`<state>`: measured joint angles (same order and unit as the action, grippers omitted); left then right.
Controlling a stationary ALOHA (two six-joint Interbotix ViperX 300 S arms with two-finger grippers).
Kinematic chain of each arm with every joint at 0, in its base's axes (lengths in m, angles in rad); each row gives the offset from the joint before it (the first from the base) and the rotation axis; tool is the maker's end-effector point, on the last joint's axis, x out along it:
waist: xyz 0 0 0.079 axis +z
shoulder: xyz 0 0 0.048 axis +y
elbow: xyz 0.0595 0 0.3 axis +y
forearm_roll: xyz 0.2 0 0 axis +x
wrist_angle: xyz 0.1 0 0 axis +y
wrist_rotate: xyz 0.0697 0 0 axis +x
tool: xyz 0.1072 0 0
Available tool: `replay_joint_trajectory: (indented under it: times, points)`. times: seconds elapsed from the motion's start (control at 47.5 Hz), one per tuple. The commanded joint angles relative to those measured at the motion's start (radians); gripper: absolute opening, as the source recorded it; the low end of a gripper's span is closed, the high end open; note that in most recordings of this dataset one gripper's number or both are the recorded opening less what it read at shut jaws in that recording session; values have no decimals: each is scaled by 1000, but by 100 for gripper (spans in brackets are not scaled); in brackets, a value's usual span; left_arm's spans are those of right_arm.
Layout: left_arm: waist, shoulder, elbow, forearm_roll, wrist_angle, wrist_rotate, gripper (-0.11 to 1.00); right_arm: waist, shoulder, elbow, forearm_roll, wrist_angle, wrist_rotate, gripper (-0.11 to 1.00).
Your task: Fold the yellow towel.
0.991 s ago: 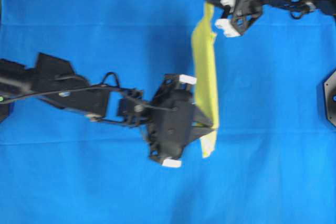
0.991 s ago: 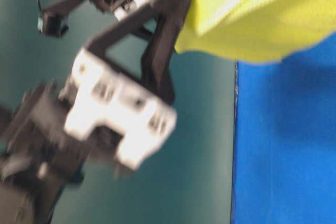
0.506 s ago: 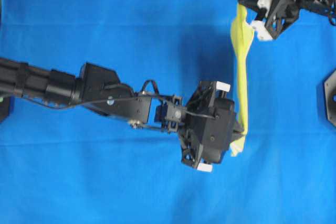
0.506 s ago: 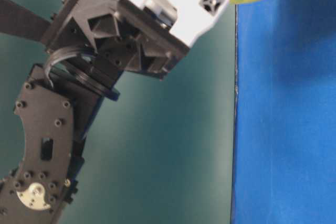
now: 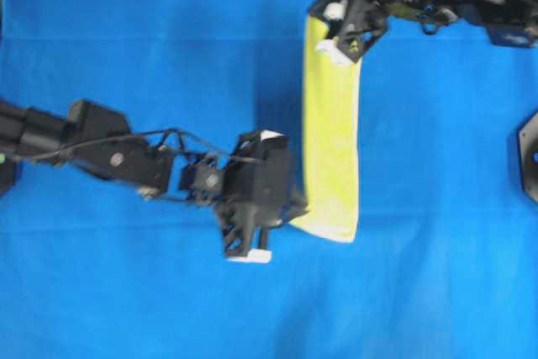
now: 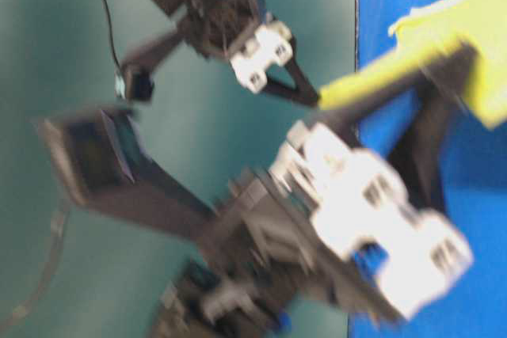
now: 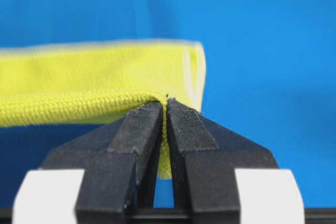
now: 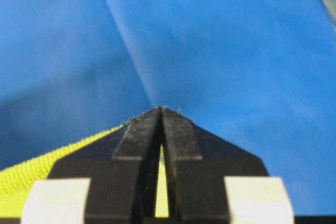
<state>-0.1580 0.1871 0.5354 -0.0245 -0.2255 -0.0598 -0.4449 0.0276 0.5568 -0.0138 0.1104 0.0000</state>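
Note:
The yellow towel (image 5: 331,132) is stretched into a long narrow band over the blue cloth, running from the top centre down to mid-table. My left gripper (image 5: 296,208) is shut on its near lower-left corner. In the left wrist view the hem is pinched between the black fingertips (image 7: 144,121), with the yellow towel (image 7: 100,72) spreading left. My right gripper (image 5: 326,33) is shut on the far end; yellow shows between its jaws in the right wrist view, and the towel (image 8: 21,182) trails left. The blurred table-level view shows the towel (image 6: 487,37) lifted.
The big blue cloth (image 5: 126,39) covers the whole table. A black mount (image 5: 530,157) sits at the right edge. In the table-level view the cloth's edge (image 6: 356,5) borders a teal surface (image 6: 63,21).
Both grippers swung right with the towel half a second ago and have now come back left. The towel shows as a wider, flatter band than before.

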Motion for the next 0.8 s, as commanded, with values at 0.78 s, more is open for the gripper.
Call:
replay_joint_trajectory:
  times: [0.78]
  points:
    - [6,-28,9,-2,-28,-23,38,60,55,-58,-69,9,-35,14]
